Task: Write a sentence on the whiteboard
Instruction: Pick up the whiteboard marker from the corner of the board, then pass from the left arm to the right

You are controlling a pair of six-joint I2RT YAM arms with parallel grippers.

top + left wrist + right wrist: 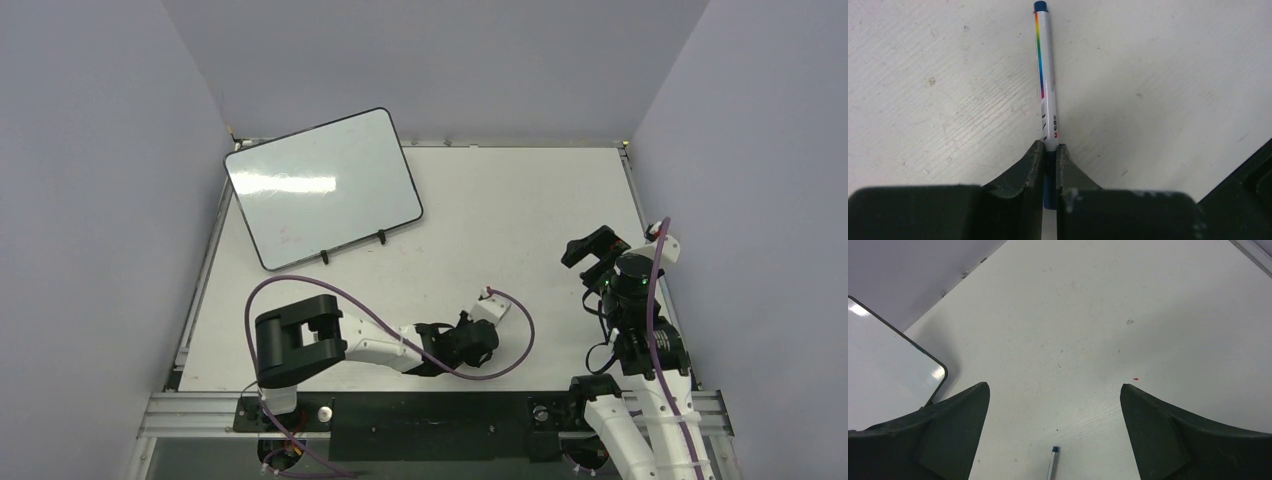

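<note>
The whiteboard (320,185) stands tilted on two small black feet at the table's far left, and its corner (888,370) also shows in the right wrist view. Its face is white with glare, and no sentence is in view on it. My left gripper (1049,145) is low over the table near the front middle (480,342). It is shut on the blue end of a white marker (1047,75) with a rainbow stripe that lies along the tabletop. The marker's far tip (1052,462) shows below my right gripper (1054,386), which is open and holds nothing, raised at the right (590,250).
The white table (520,220) is walled by grey panels on three sides. A purple cable (520,340) loops beside the left wrist. A small red speck (1136,379) marks the tabletop. The black mounting rail (430,415) runs along the near edge.
</note>
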